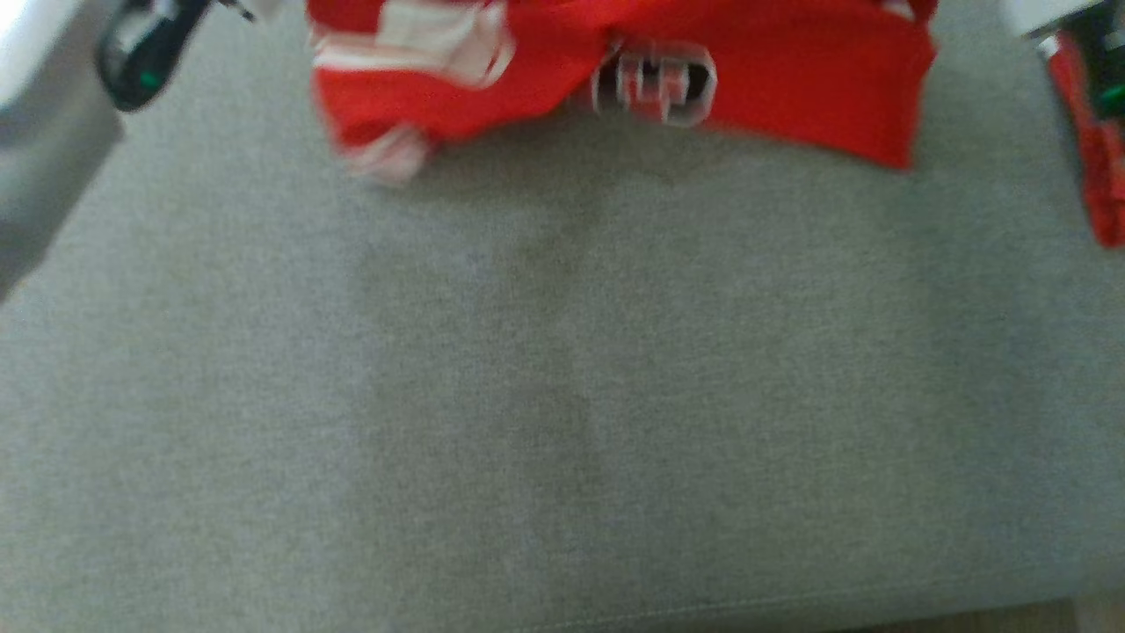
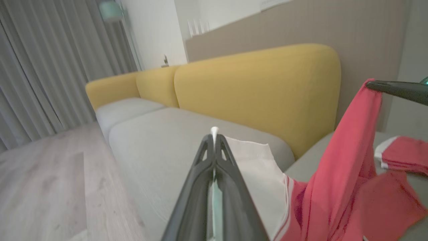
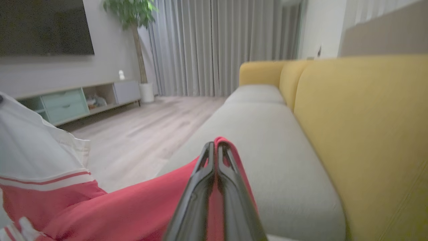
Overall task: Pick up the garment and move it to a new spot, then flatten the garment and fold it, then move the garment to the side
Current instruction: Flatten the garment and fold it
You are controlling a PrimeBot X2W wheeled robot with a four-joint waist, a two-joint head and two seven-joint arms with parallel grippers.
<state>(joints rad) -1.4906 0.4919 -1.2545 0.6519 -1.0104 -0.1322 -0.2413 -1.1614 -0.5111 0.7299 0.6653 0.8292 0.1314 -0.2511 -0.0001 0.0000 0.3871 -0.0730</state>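
Left wrist view, nearest: the two long dark fingers of the left gripper [image 2: 214, 137], pressed flat together and pinching a white hem edge of the red-and-white soft fabric garment [image 2: 337, 174], with a sliver of white poking out past the tips. Right wrist view, nearest: right gripper [image 3: 216, 147], jaws also closed tight, a fold of the red cloth clamped between them and wrapped over the tips. Garment hangs strung between the two grippers, raised above the wide grey woven sofa seat cushion [image 1: 562, 396]. Head view has it blurred along the top edge, white-outlined black block print facing the camera, shadow on the cushion just below it; whether its lowest folds touch the cushion, cannot tell. Left wrist view also catches the right gripper's dark finger at the right edge, red cloth draping down from it. Beside that, a red piece with white trim [image 2: 403, 154] lies on the cushion; same garment or not, cannot tell. Just behind the garment stands the rounded mustard-yellow upholstered backrest [image 2: 257, 93], close to the cloth on the far side. Around: pale wood-plank floor [image 3: 150, 124], grey pleated curtains [image 3: 217, 47], dark wall-mounted screen [image 3: 43, 26], low cabinet with pale green drawers [image 3: 67, 103], leafy green potted tree [image 3: 130, 13].
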